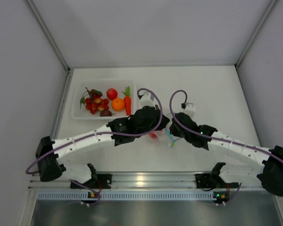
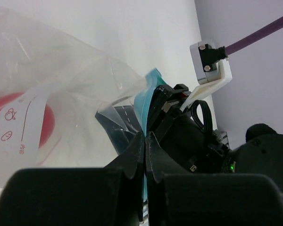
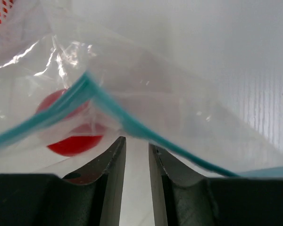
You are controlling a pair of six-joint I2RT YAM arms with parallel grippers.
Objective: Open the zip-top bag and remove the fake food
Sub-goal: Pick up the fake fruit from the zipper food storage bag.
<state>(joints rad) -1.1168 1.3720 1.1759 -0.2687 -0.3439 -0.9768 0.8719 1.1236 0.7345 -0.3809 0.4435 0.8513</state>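
The zip-top bag (image 1: 166, 138) lies mid-table between my two grippers, with one red round fruit (image 1: 153, 135) inside. In the left wrist view my left gripper (image 2: 145, 134) is shut on the bag's teal zip strip (image 2: 142, 101); the red fruit (image 2: 19, 123) shows through the plastic (image 2: 61, 80). In the right wrist view my right gripper (image 3: 137, 140) has its jaws a little apart with bare table between them. The teal strip (image 3: 127, 123) crosses just beyond its fingertips, and the red fruit (image 3: 70, 141) lies behind the plastic. From above, the left gripper (image 1: 159, 129) and right gripper (image 1: 172, 132) nearly meet.
A rigid clear tray (image 1: 77, 114) at the back left holds a red berry cluster (image 1: 93, 103), a red fruit (image 1: 112, 93), an orange (image 1: 118, 104), a carrot (image 1: 128, 102) and a dark piece (image 1: 105, 113). Walls enclose the table on three sides.
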